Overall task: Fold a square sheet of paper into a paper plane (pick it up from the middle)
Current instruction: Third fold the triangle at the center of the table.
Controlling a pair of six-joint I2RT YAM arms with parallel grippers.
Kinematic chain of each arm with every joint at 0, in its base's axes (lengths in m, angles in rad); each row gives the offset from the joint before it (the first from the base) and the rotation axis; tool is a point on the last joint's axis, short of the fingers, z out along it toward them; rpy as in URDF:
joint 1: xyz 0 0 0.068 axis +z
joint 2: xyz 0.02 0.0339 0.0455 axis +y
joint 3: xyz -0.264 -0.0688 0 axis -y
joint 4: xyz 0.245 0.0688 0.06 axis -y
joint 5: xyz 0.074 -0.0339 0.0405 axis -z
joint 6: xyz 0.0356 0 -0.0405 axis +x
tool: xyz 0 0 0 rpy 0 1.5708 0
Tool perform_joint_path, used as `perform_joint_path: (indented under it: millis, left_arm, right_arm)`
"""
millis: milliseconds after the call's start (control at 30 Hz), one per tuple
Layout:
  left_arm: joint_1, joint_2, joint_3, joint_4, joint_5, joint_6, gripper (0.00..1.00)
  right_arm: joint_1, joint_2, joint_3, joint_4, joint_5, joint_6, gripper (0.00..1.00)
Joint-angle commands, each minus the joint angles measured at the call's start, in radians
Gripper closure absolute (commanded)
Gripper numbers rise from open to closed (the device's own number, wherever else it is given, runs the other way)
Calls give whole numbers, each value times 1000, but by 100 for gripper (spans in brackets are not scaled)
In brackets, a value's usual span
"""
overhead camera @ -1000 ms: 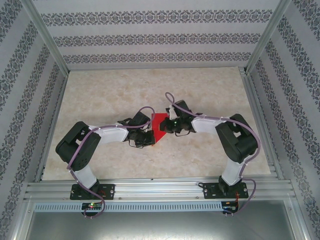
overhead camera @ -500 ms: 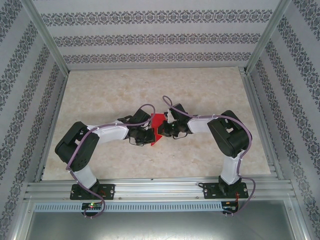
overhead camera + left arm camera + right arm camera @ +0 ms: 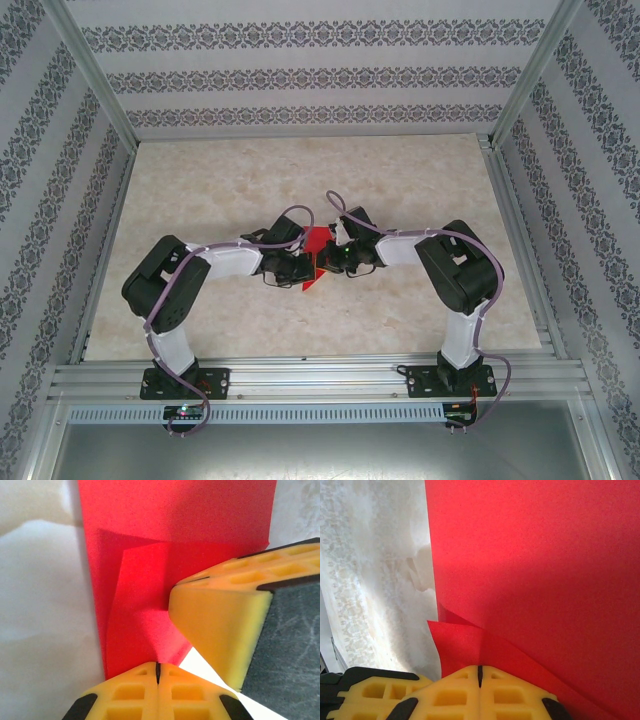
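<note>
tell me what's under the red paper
The pale marbled table shows past the edges of the paper. The left gripper and right gripper each pinch its edge. The table patch directly beneath, and anything lying there, is covered.

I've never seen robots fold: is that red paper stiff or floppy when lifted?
Probably floppy: the red paper is thin and buckles where the left tool pinches it. Likely light: the right tool merely pinches an edge. Creases look sharp, so folds should hold.
</note>
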Motion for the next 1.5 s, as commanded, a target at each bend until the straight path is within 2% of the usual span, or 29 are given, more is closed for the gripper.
perform_joint_path:
  millis: [0, 200, 400, 633, 833, 1133, 1467]
  left_arm:
    - [10, 9, -66, 8, -3, -9, 100]
    - [8, -55, -161, -14, 60, 26, 100]
    - [-2, -105, -185, -131, 71, 97, 100]
    - [-7, -167, -146, -208, 49, 140, 100]
    - [-6, -209, -82, -128, -6, 91, 100]
    - [-7, -77, 2, -44, -17, 56, 100]
    - [-26, -17, -27, -100, -10, 65, 100]
  right_arm:
    - [-13, 60, -22, -84, 74, -2, 100]
    - [-23, 72, -7, -127, 98, -1, 100]
    - [-30, 79, -2, -134, 103, 4, 100]
    - [-32, 74, -1, -143, 107, 4, 100]
    - [-32, 71, 2, -150, 109, 4, 100]
    - [-31, 77, 3, -149, 106, 4, 100]
    - [-31, 83, -1, -147, 107, 7, 100]
